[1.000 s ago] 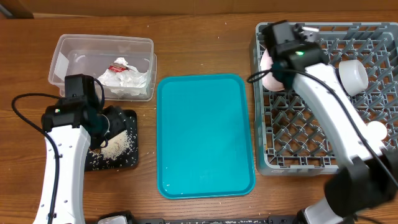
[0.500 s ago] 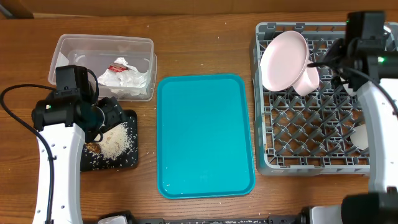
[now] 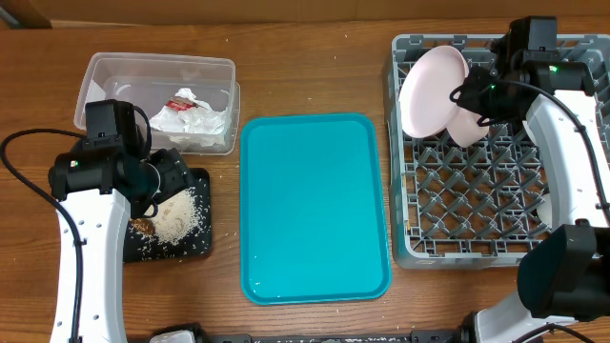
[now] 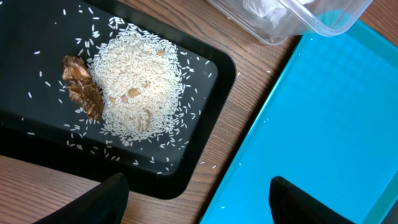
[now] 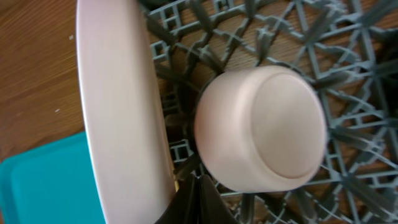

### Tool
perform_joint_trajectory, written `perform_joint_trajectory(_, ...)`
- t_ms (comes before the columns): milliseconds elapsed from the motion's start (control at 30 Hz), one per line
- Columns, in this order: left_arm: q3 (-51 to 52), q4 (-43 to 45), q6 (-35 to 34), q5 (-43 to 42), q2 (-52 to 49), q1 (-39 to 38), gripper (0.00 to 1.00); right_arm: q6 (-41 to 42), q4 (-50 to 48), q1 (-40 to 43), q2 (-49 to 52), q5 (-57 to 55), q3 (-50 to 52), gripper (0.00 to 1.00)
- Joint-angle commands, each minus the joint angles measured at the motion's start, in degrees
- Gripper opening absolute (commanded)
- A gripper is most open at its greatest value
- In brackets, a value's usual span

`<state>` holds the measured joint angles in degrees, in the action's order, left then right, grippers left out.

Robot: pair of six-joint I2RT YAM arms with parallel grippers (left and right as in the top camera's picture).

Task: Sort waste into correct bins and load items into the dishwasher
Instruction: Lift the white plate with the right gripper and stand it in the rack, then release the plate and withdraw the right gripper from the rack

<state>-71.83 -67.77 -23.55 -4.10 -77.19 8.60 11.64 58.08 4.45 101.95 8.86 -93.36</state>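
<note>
Right of the teal tray [image 3: 315, 205], the rack [image 3: 477, 219] holds the plate [image 3: 434, 90] on its edge, with the bowl [image 3: 465, 129] just beside it. The right fingers [image 5: 199, 202] are pressed together near them and hold nothing. Left of the teal tray, rice [image 4: 140, 84] and the scrap [image 4: 81, 87] lie in the black tray [image 4: 37, 37]. The left fingers [image 4: 199, 179] stand wide apart above it, empty. The wrapper [image 3: 191, 119] is in the tub [image 3: 105, 71].
</note>
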Motion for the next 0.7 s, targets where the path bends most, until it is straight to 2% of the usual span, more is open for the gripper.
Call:
perform_joint_trajectory(0, -1.1, 0.0, 1.3, 0.1, 0.5, -0.2, 0.74, -3.6, -0.4, -0.1, -1.3, 5.1, -0.4, 0.04)
perform_joint_trajectory(133, -1.1, 0.2, 1.3, 0.1, 0.5, -0.2, 0.74, -7.6, -0.8, -0.1, -1.3, 10.6, -0.4, 0.06)
perform_joint_trajectory(400, -1.1, 0.1, 1.3, 0.1, 0.5, -0.2, 0.74, -7.1, -0.3, -0.1, -1.6, 7.2, -0.5, 0.08)
perform_joint_trajectory(567, -1.1, 0.1, 1.8, 0.2, 0.5, -0.2, 0.74, -5.7, 2.7, -0.1, -4.8, 2.7, -0.5, 0.15)
perform_joint_trajectory(667, -1.1, 0.3, 3.5, -0.6, 0.5, -0.5, 0.74, -5.7, 4.1, -0.1, -7.5, 3.9, -0.5, 0.22)
